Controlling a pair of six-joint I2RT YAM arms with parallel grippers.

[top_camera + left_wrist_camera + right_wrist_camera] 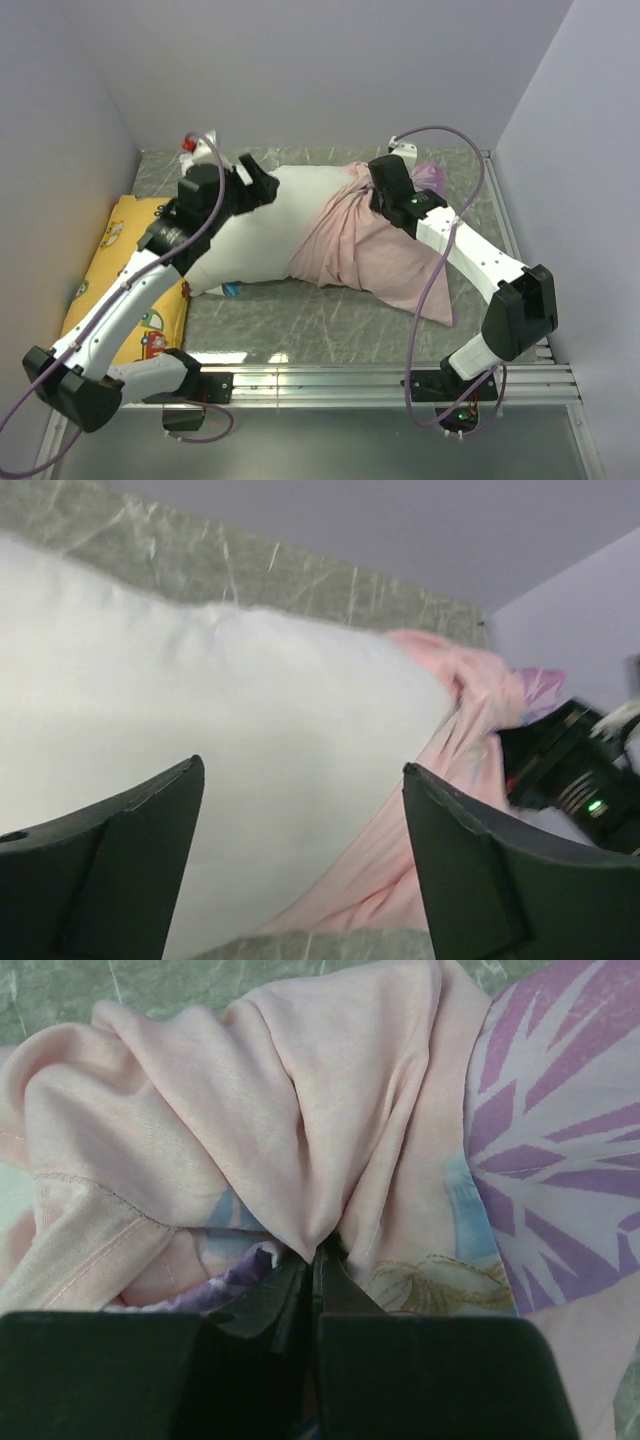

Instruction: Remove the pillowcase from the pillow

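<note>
The pillow (265,225) lies across the middle of the table (330,320). Bare tabletop runs along the pillow's near edge, with a narrower strip at its far edge. A yellow cushion (125,260) sits just beside the pillow's left end.

The pillowcase (365,245) is bunched over the pillow's right end, pale pink inner side outward. The pillow's left half is uncovered, white and puffy.

The left gripper (302,770) hangs over the pillow's far-left part. The left wrist view and the top external view both show its jaws set wide. The right gripper (315,1260) is at the pillow's far-right corner. Only the right wrist view shows its jaws pinched on a pillowcase fold, beside purple snowflake print.
</note>
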